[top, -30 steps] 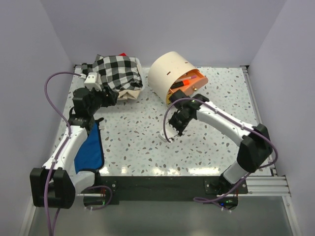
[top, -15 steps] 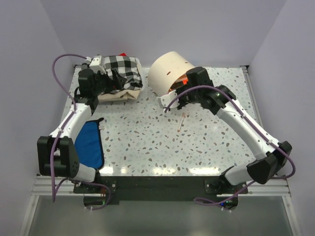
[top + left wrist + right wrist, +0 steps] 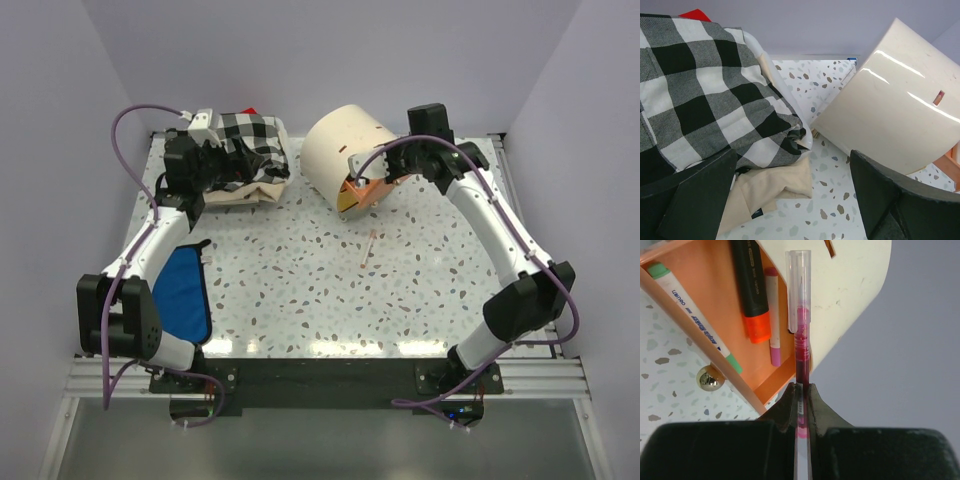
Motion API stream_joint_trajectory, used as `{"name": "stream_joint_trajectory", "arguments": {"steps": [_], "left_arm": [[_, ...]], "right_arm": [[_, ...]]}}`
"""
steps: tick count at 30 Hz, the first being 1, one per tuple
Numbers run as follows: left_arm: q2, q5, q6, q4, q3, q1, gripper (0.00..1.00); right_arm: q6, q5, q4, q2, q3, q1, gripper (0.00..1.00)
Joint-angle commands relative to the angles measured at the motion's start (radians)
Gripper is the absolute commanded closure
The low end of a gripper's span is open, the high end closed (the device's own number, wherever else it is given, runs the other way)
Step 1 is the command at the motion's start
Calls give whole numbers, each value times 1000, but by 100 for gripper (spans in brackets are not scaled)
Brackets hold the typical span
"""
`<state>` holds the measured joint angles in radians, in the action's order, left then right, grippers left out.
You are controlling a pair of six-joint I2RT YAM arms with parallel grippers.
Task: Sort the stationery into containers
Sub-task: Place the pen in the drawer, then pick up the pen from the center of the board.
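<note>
My right gripper [image 3: 801,387] is shut on a thin pink pen [image 3: 801,335] with a clear cap, holding it over the open orange drawer [image 3: 705,280] of the cream drum cabinet [image 3: 345,150]. In the drawer lie an orange highlighter [image 3: 751,290], a pink-tipped pen [image 3: 772,315] and a white marker with green ends [image 3: 695,305]. Another thin pink pen [image 3: 371,246] lies on the table in front of the cabinet. My left gripper [image 3: 795,200] stands wide open and holds nothing, at the back left beside the checked cloth [image 3: 705,90], with the cabinet wall [image 3: 895,105] to its right.
A folded beige cloth [image 3: 775,187] lies under the checked pile. A blue cloth [image 3: 185,295] lies by the left arm. A gold knob [image 3: 709,378] sits on the drawer front. The speckled table [image 3: 300,290] has walls at the back and both sides.
My right arm rose from the table to the open drawer with the pink pen in its grip. My left gripper opened wide and moved back towards the checked cloth.
</note>
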<state>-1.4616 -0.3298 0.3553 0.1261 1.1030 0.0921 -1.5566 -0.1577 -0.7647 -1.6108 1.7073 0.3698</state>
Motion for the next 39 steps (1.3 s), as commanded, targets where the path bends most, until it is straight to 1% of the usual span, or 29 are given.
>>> {"name": "stream_joint_trajectory", "arguments": {"steps": [1,2,5,6,8,9,12,15,17,18,20,21,22,23,24,25,26,27,28,29,30,31,32,33,34,39], "left_arm": [[0,12,-15,38,41,3,0],[1,12,-15,38,41,3,0],[0,15,-18,43,40,3,0],[0,17,-16,43,40,3,0],[-2,17,-13,46,37,3,0],[-3,14,-12,47,37,3,0],[-8,14,-4,53,38,3,0],[-16,11,1,60,43,3,0],[-17,12,4,61,47,3,0],[-17,12,4,60,47,4,0],[-14,20,4,56,47,8,0],[-14,23,5,55,46,8,0],[-13,29,8,52,44,8,0],[-11,34,8,49,43,8,0],[-9,40,8,47,41,8,0],[-9,52,5,40,41,8,0],[-8,58,4,35,41,8,0],[-6,66,1,30,43,9,0],[-5,83,-7,17,44,9,0],[-2,92,-12,7,46,9,0],[0,100,-16,-2,50,11,0],[0,113,-28,-20,55,11,0],[-3,123,-35,-31,60,15,0],[-3,129,-42,-40,70,17,0],[-3,139,-48,-51,72,17,0],[-8,161,-70,-77,87,17,0]], "right_arm": [[-62,20,33,-1,9,-3,94],[-62,23,39,0,6,-3,93],[-60,47,59,2,-8,-3,81],[-59,50,76,9,-17,-5,75],[-60,58,100,20,-37,-8,72],[-60,58,99,23,-35,-12,68],[-51,58,103,35,-49,-19,61],[-8,41,186,72,-75,-19,57],[111,9,263,98,-74,-19,55],[256,-38,286,133,-71,-17,49],[489,-54,358,172,-69,0,45],[819,-31,395,213,-89,7,46],[996,54,422,238,-104,14,46],[1161,96,395,252,-119,12,47],[1417,133,345,264,-145,12,47],[1531,154,288,278,-161,12,48],[1641,246,168,287,-181,14,49],[1725,282,136,307,-243,21,50],[1736,302,142,352,-285,49,51],[1759,346,131,365,-313,49,52],[1844,387,107,361,-322,49,48],[1892,436,35,350,-316,49,47],[1937,504,9,324,-308,49,47],[2010,526,-7,316,-311,47,52],[2044,535,-21,304,-314,47,54],[2259,537,-31,180,-282,50,55]]}}
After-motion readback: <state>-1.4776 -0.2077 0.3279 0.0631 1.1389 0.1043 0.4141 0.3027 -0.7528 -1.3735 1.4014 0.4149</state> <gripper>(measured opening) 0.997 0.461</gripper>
